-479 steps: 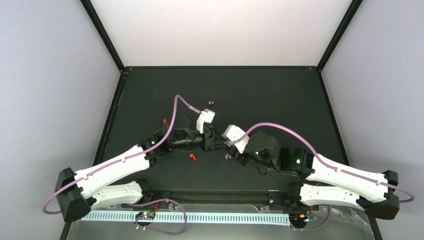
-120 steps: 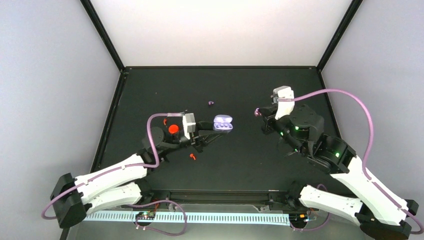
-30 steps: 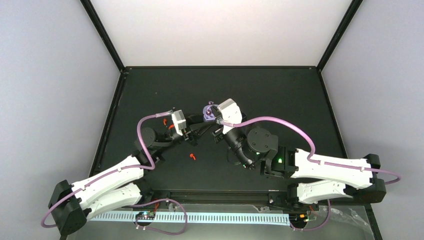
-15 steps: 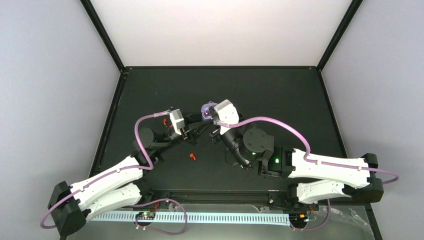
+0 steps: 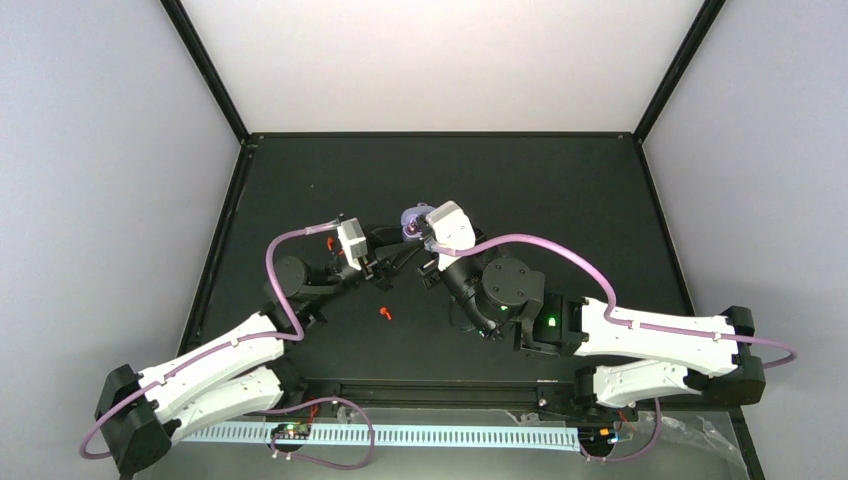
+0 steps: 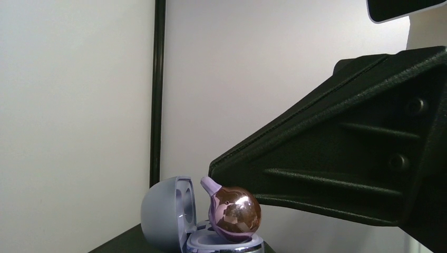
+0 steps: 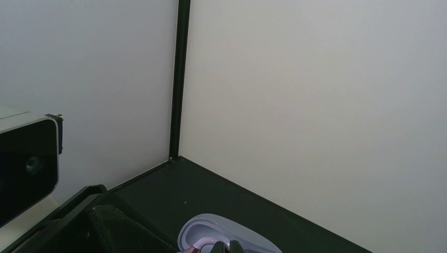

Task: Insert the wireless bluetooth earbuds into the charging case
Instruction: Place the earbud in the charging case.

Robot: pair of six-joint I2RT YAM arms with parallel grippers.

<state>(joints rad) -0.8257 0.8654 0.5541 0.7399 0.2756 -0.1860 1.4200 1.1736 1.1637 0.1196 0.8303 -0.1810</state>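
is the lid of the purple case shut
No, the lid stands tipped back, with a shiny purple earbud over the open case.

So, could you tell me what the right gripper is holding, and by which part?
A lavender earbud, pinched at its upper side by the fingers, over the open charging case.

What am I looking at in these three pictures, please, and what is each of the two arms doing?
Two robot arms are bolted at the near edge of a black table. The wide picture looks down from above; the other two come from a camera on each wrist. The left gripper holds an open lilac case. The right gripper pinches a shiny purple earbud right over the case's base, best seen from the left wrist. A small red earbud lies loose on the table.
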